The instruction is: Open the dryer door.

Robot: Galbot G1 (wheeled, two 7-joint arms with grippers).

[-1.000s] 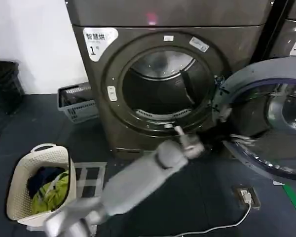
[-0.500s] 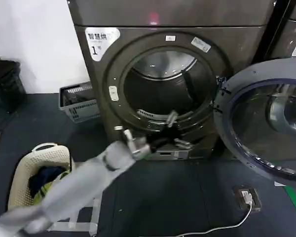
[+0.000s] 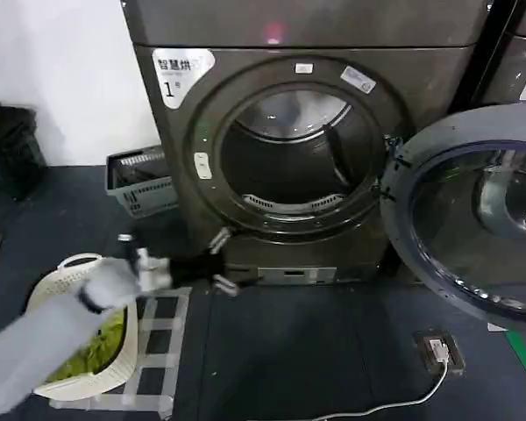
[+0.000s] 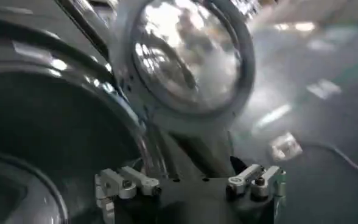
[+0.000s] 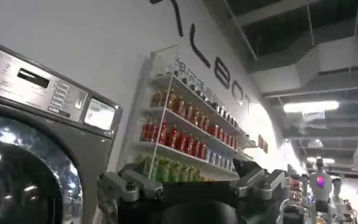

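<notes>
One door, job looks done: dryer door (image 3: 473,210) hangs fully swung out, right of the drum opening (image 3: 289,158), hinge axis vertical, blue-grey inner face toward us. Left gripper (image 3: 221,261) low, near the machine's base, jaws spread, holding nothing. Right gripper (image 5: 191,185) idle, jaws spread. Next: retract.

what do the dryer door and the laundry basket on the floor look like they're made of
The dryer door: a dark, glossy domed window, probably glass, judging by its reflections, set in a matte blue-grey rim that looks like plastic. The laundry basket: cream moulded plastic by the look of it, with a wall full of small holes.
</notes>
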